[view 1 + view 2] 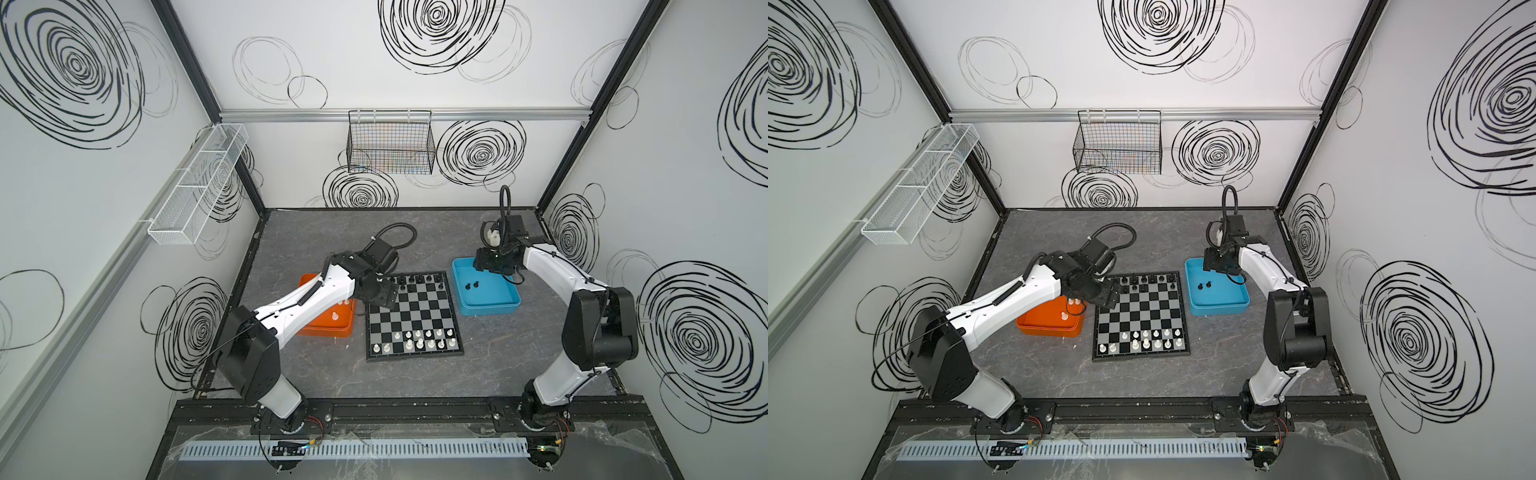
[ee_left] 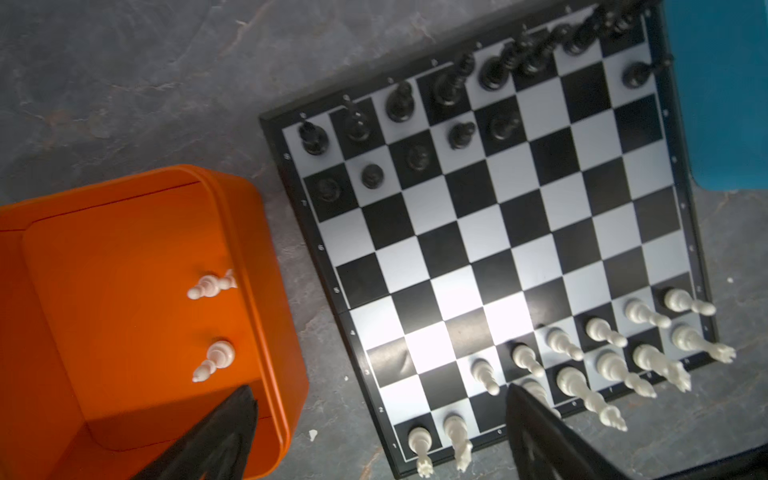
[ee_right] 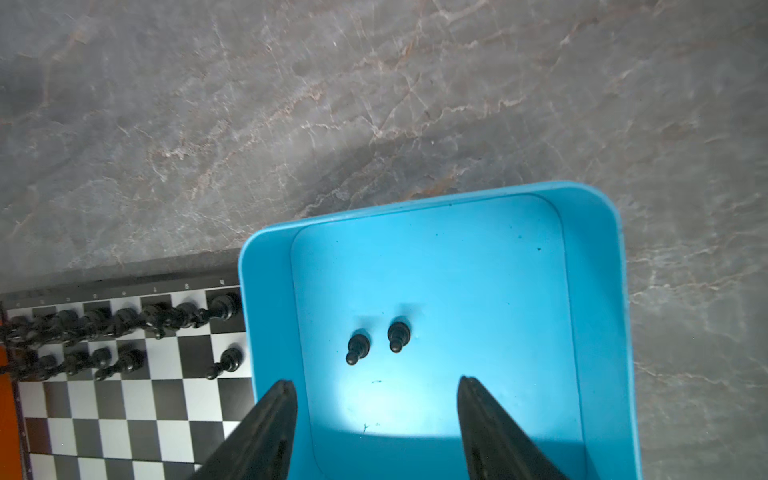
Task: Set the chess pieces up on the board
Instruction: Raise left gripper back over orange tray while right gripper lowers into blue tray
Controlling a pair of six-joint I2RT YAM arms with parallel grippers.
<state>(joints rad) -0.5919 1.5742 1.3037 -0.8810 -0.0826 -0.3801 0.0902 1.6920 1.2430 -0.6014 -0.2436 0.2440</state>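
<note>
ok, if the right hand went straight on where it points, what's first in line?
The right hand would probably meet the two black pawns in the blue tray; depth unclear.

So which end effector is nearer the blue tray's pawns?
Right. The right end effector hangs over the blue tray by the pawns; the left end effector is across the board.

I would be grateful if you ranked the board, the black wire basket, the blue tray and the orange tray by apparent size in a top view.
1. board
2. black wire basket
3. blue tray
Unranked: orange tray, half hidden under the left arm.
</note>
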